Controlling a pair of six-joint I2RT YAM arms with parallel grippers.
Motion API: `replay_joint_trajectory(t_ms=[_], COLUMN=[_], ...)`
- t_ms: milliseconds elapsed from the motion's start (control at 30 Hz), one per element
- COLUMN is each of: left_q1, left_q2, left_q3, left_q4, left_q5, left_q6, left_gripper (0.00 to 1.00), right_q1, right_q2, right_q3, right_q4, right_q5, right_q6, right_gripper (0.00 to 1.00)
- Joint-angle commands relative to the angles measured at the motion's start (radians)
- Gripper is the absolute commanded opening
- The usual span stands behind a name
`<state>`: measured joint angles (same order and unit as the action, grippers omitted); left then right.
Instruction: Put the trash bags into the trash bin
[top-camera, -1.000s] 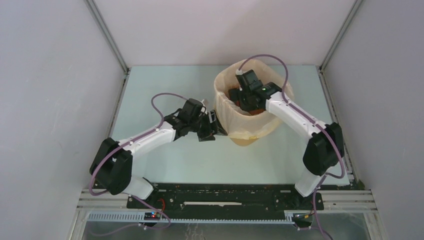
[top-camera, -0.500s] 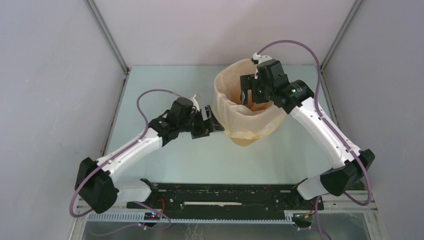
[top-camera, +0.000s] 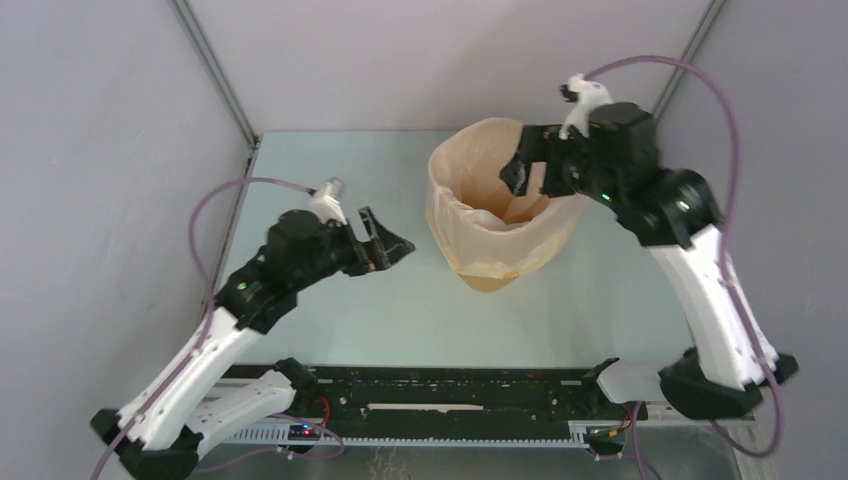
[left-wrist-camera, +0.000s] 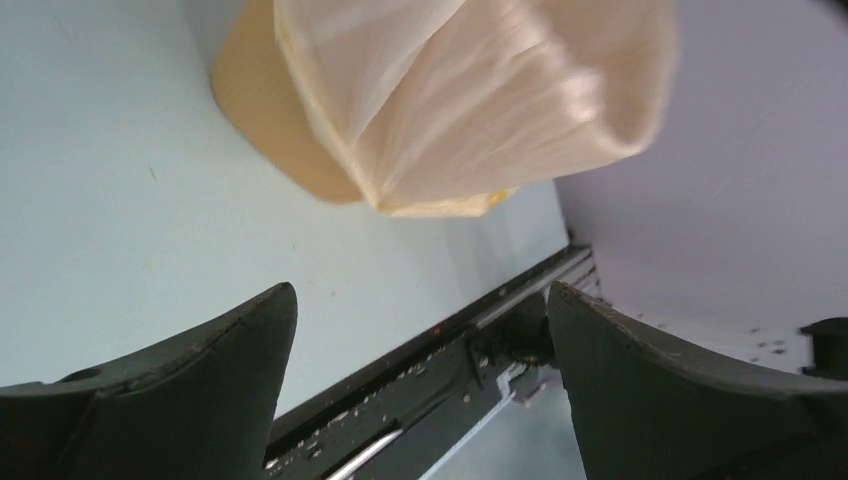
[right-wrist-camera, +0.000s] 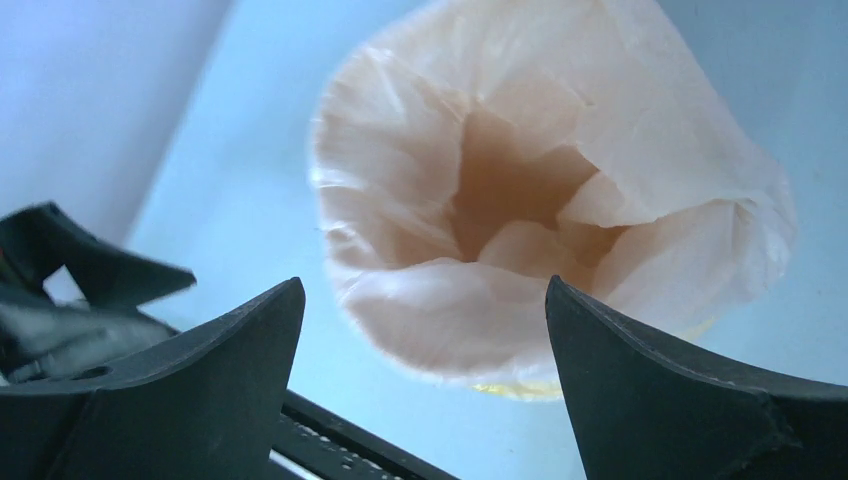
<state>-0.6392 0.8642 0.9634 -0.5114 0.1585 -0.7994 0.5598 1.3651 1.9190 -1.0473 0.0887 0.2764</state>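
Observation:
The orange-tan trash bin (top-camera: 490, 282) stands at the back middle of the table. A pale translucent trash bag (top-camera: 470, 235) lines it and hangs over its rim, covering most of the wall. My left gripper (top-camera: 385, 243) hovers open and empty to the left of the bin, clear of the bag. In the left wrist view the bag (left-wrist-camera: 480, 100) and the bin's base (left-wrist-camera: 265, 110) lie beyond the spread fingers. My right gripper (top-camera: 530, 165) hangs open and empty above the bin's far right rim. The right wrist view looks down into the bag's mouth (right-wrist-camera: 520, 180).
A black mounting rail (top-camera: 450, 392) runs along the near table edge. Grey walls and aluminium posts (top-camera: 215, 75) close in the left, back and right sides. Purple cables (top-camera: 700, 75) loop off both wrists.
The right gripper rose out of the bin and drew back to the upper right. The left gripper pulled away leftwards from the bin's side and its jaws opened wider.

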Motion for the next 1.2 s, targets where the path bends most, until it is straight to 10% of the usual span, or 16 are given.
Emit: replay_joint_trajectory(t_ms=[0, 367, 1167], left_q1=[0.001, 0.002, 0.001], left_q2=[-0.127, -0.163, -0.179], left_q3=[0.281, 0.715, 0.833], left_q4=[-0.150, -0.206, -0.287], left_q5=[-0.235, -0.659, -0.775], left_q6=[0.128, 0.334, 0.346], left_gripper=[1.00, 1.00, 1.00], right_q1=[0.009, 0.008, 0.008], right_q2=[-0.251, -0.432, -0.330], right_q3=[0.036, 0.105, 0.199], right_q4=[0.001, 0.021, -0.054], right_q5=[-0.066, -0.046, -0.031], right_q6=[0.059, 0.194, 0.226], right_gripper=[1.00, 1.00, 1.00])
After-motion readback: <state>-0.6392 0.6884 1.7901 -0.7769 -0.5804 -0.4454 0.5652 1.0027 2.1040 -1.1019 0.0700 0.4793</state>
